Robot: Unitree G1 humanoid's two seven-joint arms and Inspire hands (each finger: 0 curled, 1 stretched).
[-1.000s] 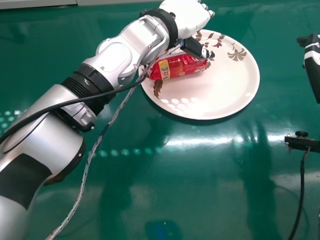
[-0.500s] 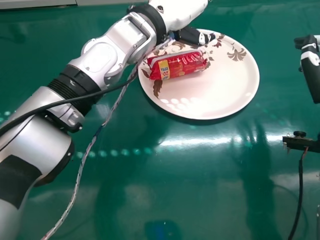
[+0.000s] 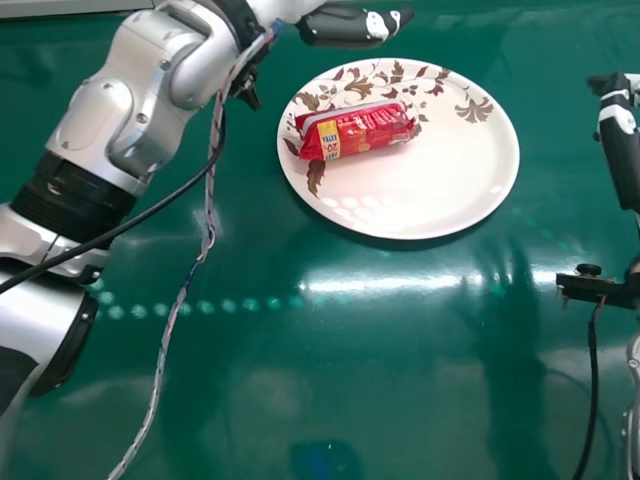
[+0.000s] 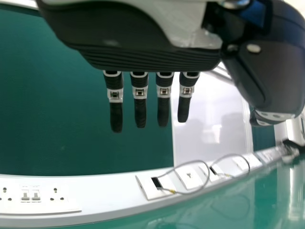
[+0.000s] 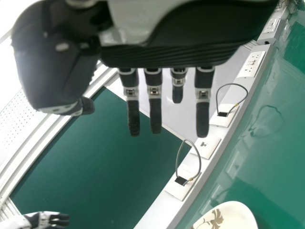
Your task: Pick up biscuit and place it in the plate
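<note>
Black-and-white left hand [image 3: 342, 27] hovers just beyond the far-left rim of the round, cream, brown-leafed plate [image 3: 450, 185], fingers straight, thumb spread wide; the head view's top edge crops it. Right of the plate, the black-and-white right hand [image 3: 622, 150], fingers extended, is partly cut off. On the plate's left half lies the shiny red biscuit packet [image 3: 375, 128], long axis mostly sideways, right end angled slightly away from the robot.

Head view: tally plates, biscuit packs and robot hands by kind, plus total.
Plate: 1
Biscuit pack: 1, red, on the plate
Robot hands: 2, the left robot hand and the right robot hand
Total: 4
</note>
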